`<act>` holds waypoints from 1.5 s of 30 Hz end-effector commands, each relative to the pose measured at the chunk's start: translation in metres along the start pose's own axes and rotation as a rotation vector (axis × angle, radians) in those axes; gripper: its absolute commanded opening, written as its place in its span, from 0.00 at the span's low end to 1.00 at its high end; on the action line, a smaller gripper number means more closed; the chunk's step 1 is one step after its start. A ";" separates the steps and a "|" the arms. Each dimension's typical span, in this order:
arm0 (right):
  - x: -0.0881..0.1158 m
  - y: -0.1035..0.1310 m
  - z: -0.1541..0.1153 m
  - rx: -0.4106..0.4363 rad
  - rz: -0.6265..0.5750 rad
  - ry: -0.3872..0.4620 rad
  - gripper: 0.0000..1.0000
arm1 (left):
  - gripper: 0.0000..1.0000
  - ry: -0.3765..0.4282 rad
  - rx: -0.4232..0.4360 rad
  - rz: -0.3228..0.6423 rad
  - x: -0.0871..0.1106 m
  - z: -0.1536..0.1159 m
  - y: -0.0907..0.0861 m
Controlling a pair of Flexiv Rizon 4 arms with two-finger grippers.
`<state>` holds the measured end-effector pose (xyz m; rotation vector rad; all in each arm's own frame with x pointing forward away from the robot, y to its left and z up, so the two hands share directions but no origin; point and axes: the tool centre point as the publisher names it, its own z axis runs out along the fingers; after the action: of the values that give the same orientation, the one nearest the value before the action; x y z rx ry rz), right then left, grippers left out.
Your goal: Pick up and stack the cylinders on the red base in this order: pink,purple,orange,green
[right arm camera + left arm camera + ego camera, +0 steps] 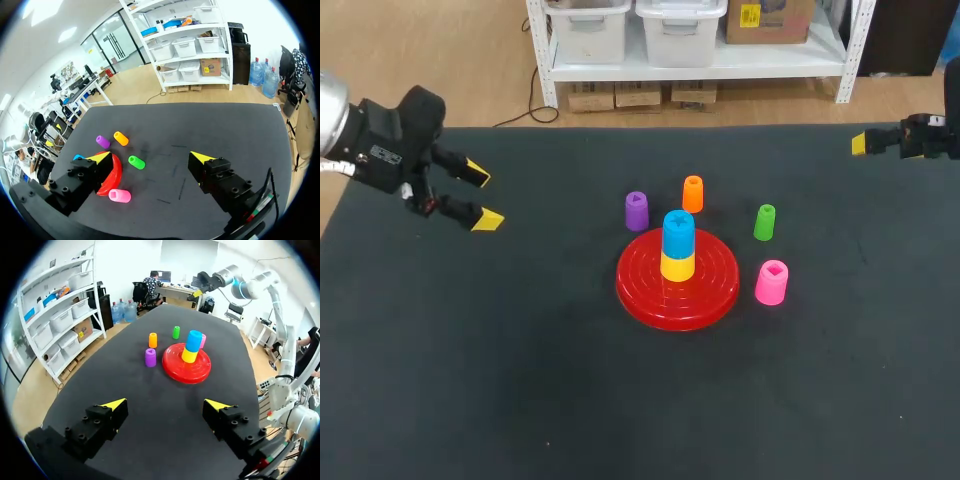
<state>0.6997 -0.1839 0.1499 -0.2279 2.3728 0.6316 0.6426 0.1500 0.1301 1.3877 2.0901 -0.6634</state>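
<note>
Now the left tool (166,405) is wide open and holds nothing. The right tool (150,159) is wide open too, with nothing in it. Far ahead of the left tool, the red base (172,372) lies on the black desk (145,395). A yellow cylinder (189,355) stands on the base, with a blue cylinder (193,340) on top. The purple cylinder (150,357) stands beside the base, on the left tool's side. The orange cylinder (153,340) and green cylinder (176,332) stand past it. The pink cylinder (771,282) stands beside the base, on the side nearer the right tool.
</note>
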 end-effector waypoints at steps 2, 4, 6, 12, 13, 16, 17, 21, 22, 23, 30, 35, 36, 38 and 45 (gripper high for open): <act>0.000 -0.001 0.000 -0.002 0.000 0.001 1.00 | 1.00 -0.003 -0.003 0.001 0.001 -0.001 -0.001; 0.000 -0.001 0.000 -0.002 0.000 0.001 1.00 | 1.00 -0.003 -0.003 0.001 0.001 -0.001 -0.001; 0.000 -0.001 0.000 -0.002 0.000 0.001 1.00 | 1.00 -0.003 -0.003 0.001 0.001 -0.001 -0.001; 0.000 0.015 0.006 -0.011 -0.039 0.045 1.00 | 1.00 -0.003 -0.003 0.001 0.001 -0.001 -0.001; 0.003 0.027 0.010 -0.013 -0.074 0.078 1.00 | 1.00 -0.003 -0.003 0.001 0.001 -0.001 -0.001; 0.016 0.054 0.023 0.013 -0.178 0.183 1.00 | 1.00 -0.003 -0.003 0.001 0.001 -0.001 -0.001; 0.024 0.064 0.028 0.015 -0.207 0.225 1.00 | 1.00 -0.003 -0.003 0.001 0.001 -0.001 -0.001; 0.056 0.094 0.044 0.052 -0.338 0.397 1.00 | 1.00 -0.003 -0.003 0.001 0.001 -0.001 -0.001; 0.064 0.099 0.046 0.052 -0.347 0.427 1.00 | 1.00 -0.003 -0.003 0.001 0.001 -0.001 -0.001; 0.073 0.103 0.048 0.061 -0.362 0.472 1.00 | 1.00 -0.003 -0.003 0.001 0.001 -0.001 -0.001; 0.120 0.122 0.057 0.148 -0.467 0.608 1.00 | 1.00 -0.003 -0.003 0.001 0.001 -0.001 -0.001; 0.138 0.127 0.060 0.221 -0.560 0.631 1.00 | 1.00 -0.003 -0.003 0.001 0.001 -0.001 -0.001; 0.140 0.126 0.061 0.238 -0.564 0.632 1.00 | 1.00 -0.003 -0.003 0.001 0.001 -0.001 -0.001; 0.143 0.122 0.063 0.258 -0.554 0.641 1.00 | 1.00 -0.003 -0.003 0.001 0.001 -0.001 -0.001; 0.143 0.104 0.079 0.302 -0.488 0.669 1.00 | 1.00 -0.003 -0.003 0.001 0.001 -0.001 -0.001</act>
<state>0.5931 -0.0576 0.0533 -0.9804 2.8284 -0.0233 0.6415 0.1500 0.1309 1.3865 2.0910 -0.6609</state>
